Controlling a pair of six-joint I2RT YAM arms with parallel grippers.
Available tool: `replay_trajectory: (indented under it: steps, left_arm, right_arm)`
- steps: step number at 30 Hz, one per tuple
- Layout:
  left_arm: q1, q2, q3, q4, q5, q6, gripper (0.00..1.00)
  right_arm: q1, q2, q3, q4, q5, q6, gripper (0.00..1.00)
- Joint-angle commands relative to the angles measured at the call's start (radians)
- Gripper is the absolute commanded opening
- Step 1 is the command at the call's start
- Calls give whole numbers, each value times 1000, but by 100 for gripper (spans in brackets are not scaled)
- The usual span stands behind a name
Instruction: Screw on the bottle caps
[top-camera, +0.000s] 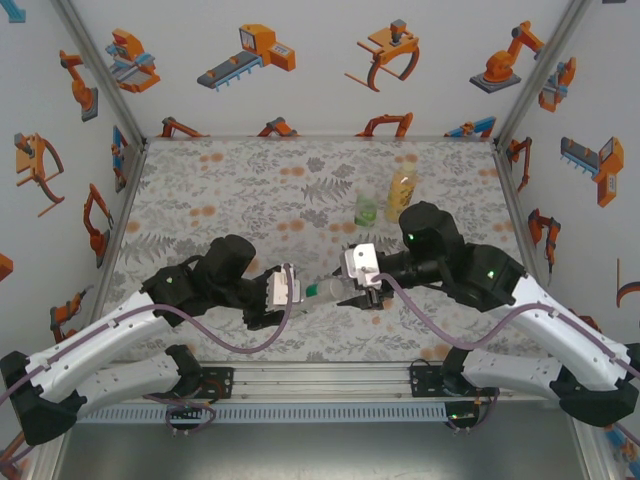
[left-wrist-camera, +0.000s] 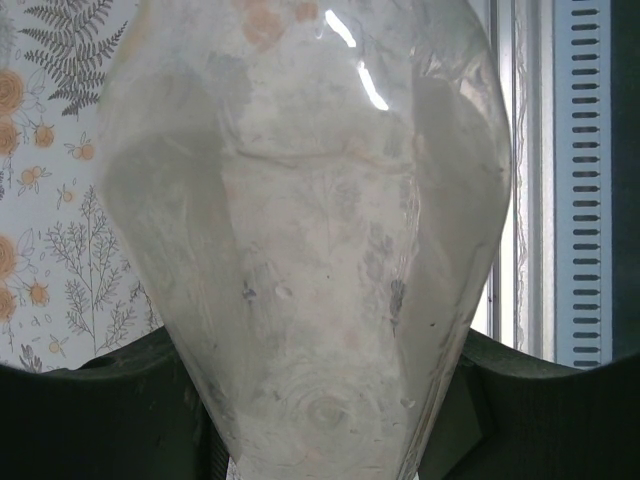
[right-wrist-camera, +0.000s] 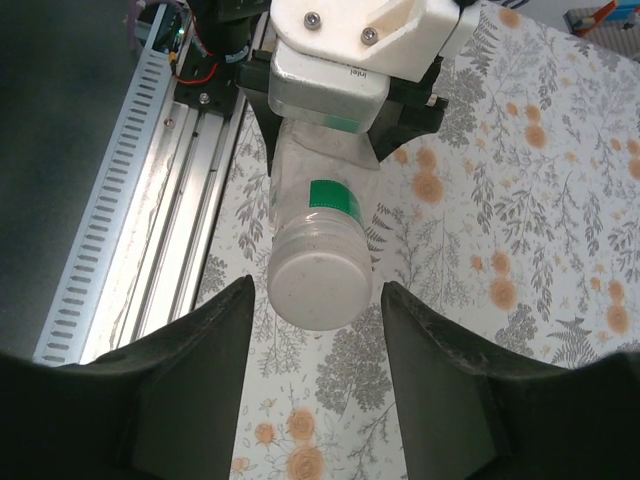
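My left gripper (top-camera: 292, 291) is shut on the body of the colourless clear bottle (top-camera: 322, 291), which is tilted above the table with its neck pointing right and up. In the left wrist view the bottle (left-wrist-camera: 310, 250) stands large between the dark fingers (left-wrist-camera: 90, 410). A pale whitish cap (right-wrist-camera: 318, 288) sits on the bottle's neck, above a green label band (right-wrist-camera: 335, 196). My right gripper (right-wrist-camera: 318, 296) is open, one jaw on each side of the cap with a small gap on both sides. From above, the right gripper (top-camera: 358, 292) meets the bottle's end.
An amber-yellow bottle (top-camera: 402, 191) and a shorter green-tinted bottle (top-camera: 366, 210) stand upright at the back right of the fern-patterned table (top-camera: 230, 190). The slotted metal rail (top-camera: 320, 385) runs along the near edge, under both arms.
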Motion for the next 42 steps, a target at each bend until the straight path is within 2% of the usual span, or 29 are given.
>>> replay_trajectory:
  steps: [1,7,11,16,19,24,28,33,39,40,42]
  left_arm:
    - [-6,-13,26,14,33,18,0]
    - [-9,-19,27,15,30,18,0]
    - [-9,-24,23,14,26,17,0]
    - [-9,-22,20,15,22,14,0]
    - [-9,-14,21,14,12,5,0]
    - [-9,1,24,13,7,0,0]
    - [-10,13,24,26,3,-6,0]
    - [-9,33,18,50,-17,-25,0]
    - [-9,51,18,70,-20,-27,0]
    - [-9,53,17,75,-22,-26,0]
    - [-9,55,14,82,-22,-23,0]
  right_arm:
    - [1,-16,-22,47,-17,-11,50]
    - [1,-13,-40,69,-11,1,50]
    - [1,-14,-43,84,-19,13,47]
    - [1,-14,-44,91,-27,62,35]
    - [1,-14,-50,109,-22,174,27]
    - [1,-27,-108,205,15,525,13]
    - [3,-60,-186,307,179,917,0]
    - [3,-69,-205,229,412,1407,0]
    - [3,-73,-234,113,535,1984,0]
    - [3,-78,-241,92,546,2065,0]
    - [2,-78,-241,110,539,2080,0]
